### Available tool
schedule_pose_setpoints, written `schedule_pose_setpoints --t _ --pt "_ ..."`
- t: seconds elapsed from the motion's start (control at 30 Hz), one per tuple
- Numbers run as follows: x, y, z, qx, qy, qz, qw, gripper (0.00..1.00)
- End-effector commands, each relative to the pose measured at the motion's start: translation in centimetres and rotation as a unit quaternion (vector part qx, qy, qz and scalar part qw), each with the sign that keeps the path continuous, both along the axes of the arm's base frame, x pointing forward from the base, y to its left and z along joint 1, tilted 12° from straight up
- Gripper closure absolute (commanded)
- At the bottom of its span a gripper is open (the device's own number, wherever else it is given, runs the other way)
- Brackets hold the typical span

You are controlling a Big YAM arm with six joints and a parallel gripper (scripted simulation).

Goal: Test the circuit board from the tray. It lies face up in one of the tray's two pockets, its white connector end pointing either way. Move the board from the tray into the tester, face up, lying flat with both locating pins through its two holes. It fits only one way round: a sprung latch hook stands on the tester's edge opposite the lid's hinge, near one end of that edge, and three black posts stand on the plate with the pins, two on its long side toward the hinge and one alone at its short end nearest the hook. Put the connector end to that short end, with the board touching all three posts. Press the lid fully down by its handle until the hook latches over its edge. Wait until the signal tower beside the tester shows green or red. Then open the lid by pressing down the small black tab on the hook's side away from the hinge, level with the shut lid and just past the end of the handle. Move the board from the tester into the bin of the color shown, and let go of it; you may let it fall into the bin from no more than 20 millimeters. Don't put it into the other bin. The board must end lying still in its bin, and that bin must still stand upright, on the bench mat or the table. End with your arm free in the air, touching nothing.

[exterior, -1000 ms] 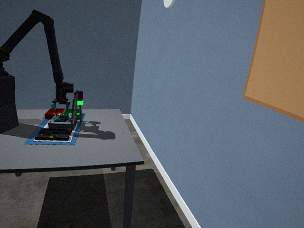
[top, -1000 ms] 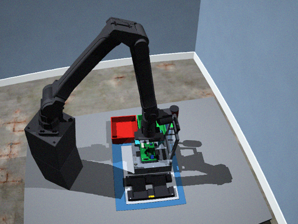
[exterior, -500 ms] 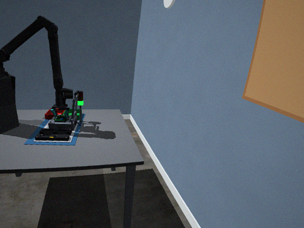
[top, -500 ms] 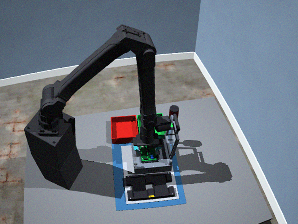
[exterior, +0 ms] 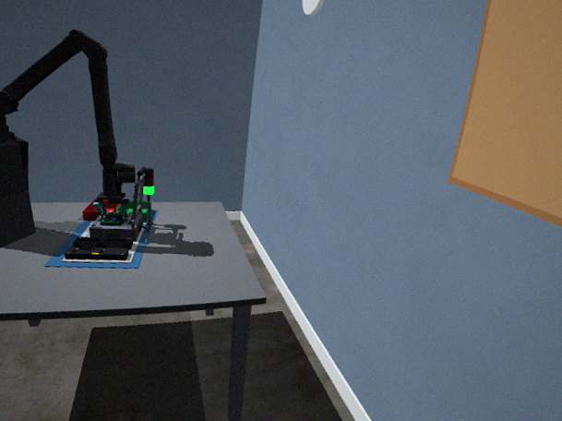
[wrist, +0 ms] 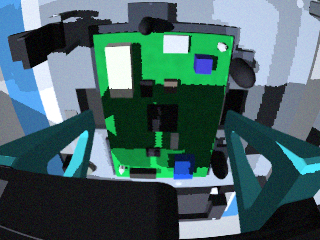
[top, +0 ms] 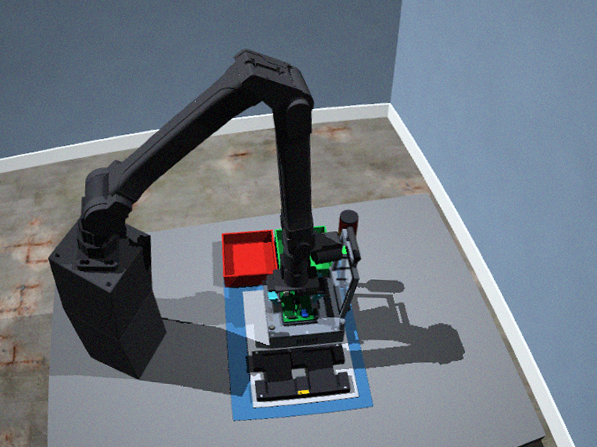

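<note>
The circuit board (wrist: 163, 103) is a flat, glossy green rectangle studded with black chips, two small blue blocks and a white connector at its eleven o'clock corner (wrist view). It lies face up on the tester's (top: 303, 337) pale grey plate, under the raised clear lid (top: 349, 280). The gripper (wrist: 163, 154) hangs just above it, teal wedge fingers spread wide at three and nine o'clock, holding nothing. The signal tower (exterior: 148, 189) glows green. The red bin (top: 249, 257) sits at ten o'clock of the tester.
</note>
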State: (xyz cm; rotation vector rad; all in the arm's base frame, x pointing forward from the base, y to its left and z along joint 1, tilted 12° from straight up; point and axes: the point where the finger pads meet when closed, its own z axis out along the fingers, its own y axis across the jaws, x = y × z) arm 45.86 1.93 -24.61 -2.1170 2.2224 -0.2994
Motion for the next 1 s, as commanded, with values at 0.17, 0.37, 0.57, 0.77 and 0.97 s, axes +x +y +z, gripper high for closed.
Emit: schedule_pose_setpoints --t 0.17,0.37,0.57,0.77,0.97 --pt "0.1 -0.3 -0.4 0.001 0.000 -0.001 1.000 0.08" --pt "0.1 -0.3 -0.3 0.001 0.000 -0.001 1.000 0.08" --pt "0.3 -0.3 -0.1 0.001 -0.001 -0.001 1.000 0.08" --pt "0.7 -0.3 0.3 0.002 -0.003 -0.001 1.000 0.08" --pt "1.0 -0.3 0.7 0.002 -0.007 -0.001 1.000 0.08"
